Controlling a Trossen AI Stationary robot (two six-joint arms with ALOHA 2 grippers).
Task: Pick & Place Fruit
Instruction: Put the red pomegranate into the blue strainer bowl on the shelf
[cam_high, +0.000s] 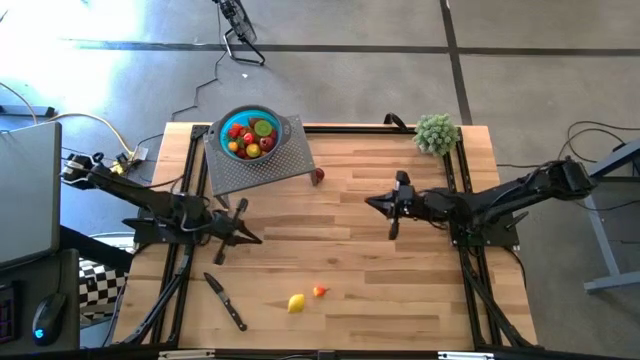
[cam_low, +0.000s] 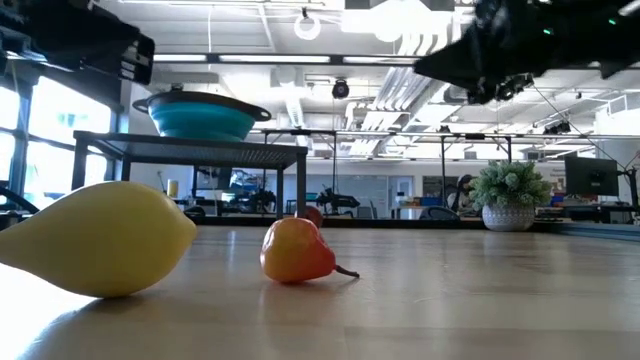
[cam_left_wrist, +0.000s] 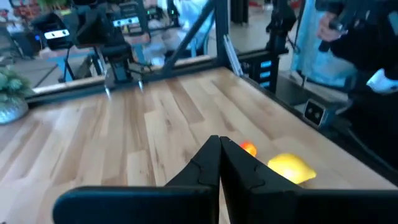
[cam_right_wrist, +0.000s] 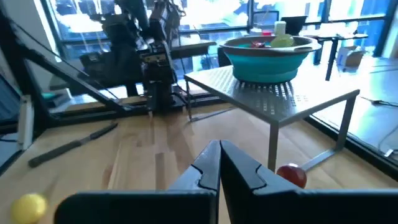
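A teal bowl (cam_high: 250, 135) holding several small fruits stands on a grey perforated stand (cam_high: 262, 165) at the table's far left. One red fruit (cam_high: 318, 174) lies on the wood by the stand's corner. A yellow fruit (cam_high: 296, 302) and an orange-red fruit (cam_high: 320, 291) lie near the front edge. My left gripper (cam_high: 257, 239) hovers shut and level over the table's left-middle, the yellow fruit (cam_left_wrist: 291, 168) ahead of it. My right gripper (cam_high: 369, 202) hovers shut right of centre, pointing toward the red fruit (cam_right_wrist: 291, 175) and the bowl (cam_right_wrist: 267, 55). Neither holds anything.
A black-handled knife (cam_high: 226, 300) lies near the front left. A fuzzy green plant ball (cam_high: 436, 132) stands at the far right corner. Black frame rails (cam_high: 466, 185) run along both table sides. A person (cam_left_wrist: 348, 56) shows beyond the table's near edge.
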